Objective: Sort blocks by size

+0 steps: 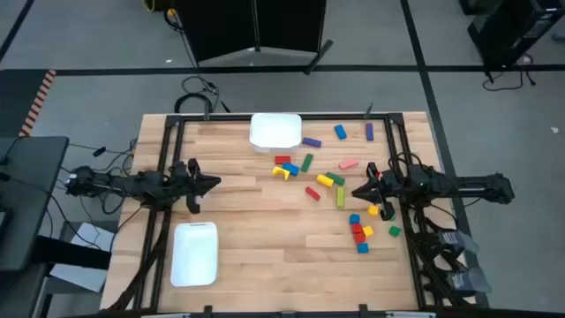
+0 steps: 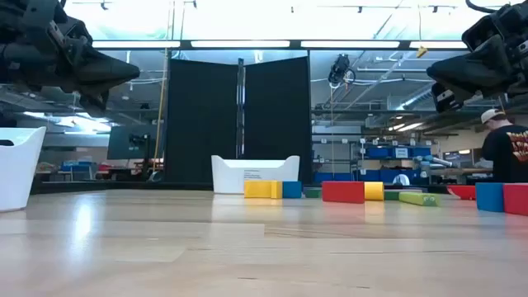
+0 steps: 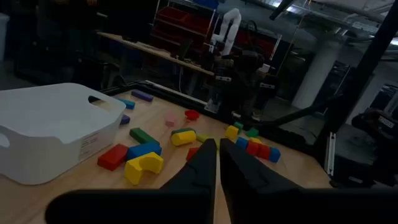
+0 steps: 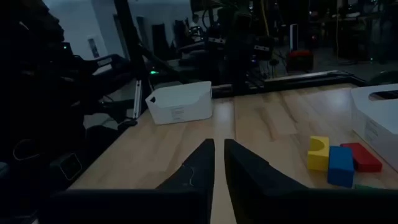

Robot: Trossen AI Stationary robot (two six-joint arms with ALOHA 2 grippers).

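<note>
We see the blocks [image 1: 340, 190] scattered over the right half of the tabletop, none in a tray yet: a red, blue and yellow cluster [image 1: 284, 168] just in front of the far tray [image 1: 275, 131], a few bars toward the far right corner, and a run of small red, blue and yellow cubes [image 1: 360, 234] near the right edge. We judge them to be light, rigid, smooth-sided pieces that will not deform but could skid or twist on the wood if pinched off-centre; the bars are best taken across their short width at mid-length, the cubes across two flat faces. The left gripper [image 1: 212, 184] hangs above the tabletop's left-centre with its fingers [image 3: 205, 165] nearly together and nothing between them. The right gripper [image 1: 357, 192] hangs over the blocks near the right edge, its fingers [image 4: 202, 163] also drawn close and empty, so both must spread before any pick. The near tray [image 1: 194, 253] sits by the near left corner, well apart from every block. Crowding is the main obstacle: the clustered pieces touch one another, leaving little room for fingers, and the cubes lie just beside the right arm itself. A person stands in the room beyond, clear of the work.
</note>
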